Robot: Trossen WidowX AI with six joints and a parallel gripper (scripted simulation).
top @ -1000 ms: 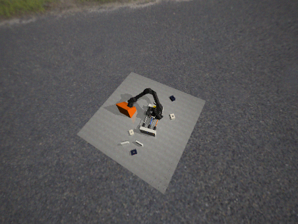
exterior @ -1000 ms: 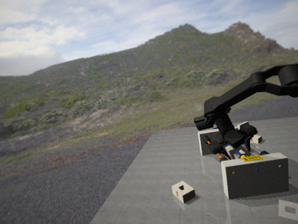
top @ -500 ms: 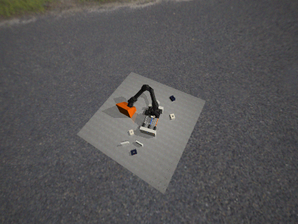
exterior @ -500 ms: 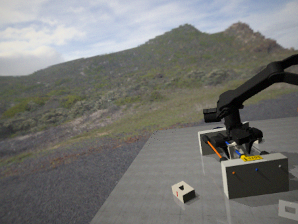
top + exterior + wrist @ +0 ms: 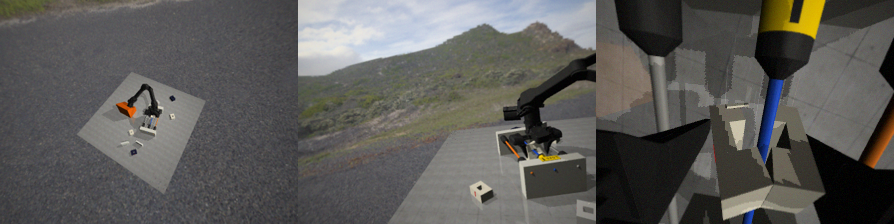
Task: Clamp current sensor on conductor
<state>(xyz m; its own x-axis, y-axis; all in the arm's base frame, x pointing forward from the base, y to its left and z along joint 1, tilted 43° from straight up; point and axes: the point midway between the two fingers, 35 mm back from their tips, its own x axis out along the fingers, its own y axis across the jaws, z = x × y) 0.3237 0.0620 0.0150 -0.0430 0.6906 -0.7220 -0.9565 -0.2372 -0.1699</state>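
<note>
The pale split-core sensor (image 5: 741, 175) is between the fingers of my gripper (image 5: 751, 129) (image 5: 536, 155), which is shut on it. The blue conductor (image 5: 771, 107) (image 5: 536, 153) runs between the sensor's two halves and comes out below its near end. The halves meet at an angle at that near end; whether they are latched cannot be told. The yellow LOAD marker (image 5: 788, 17) (image 5: 550, 158) is on the blue conductor, beyond the sensor in the wrist view. A bit of red shows on the sensor's left side; its arrow cannot be made out.
A grey conductor (image 5: 658, 90) and an orange conductor (image 5: 883, 135) (image 5: 512, 149) flank the blue one. White end blocks (image 5: 555, 182) (image 5: 502, 145) carry them. A loose pale block (image 5: 477, 191), an orange wedge (image 5: 125, 110) and dark blocks (image 5: 173, 98) (image 5: 133, 152) stand around.
</note>
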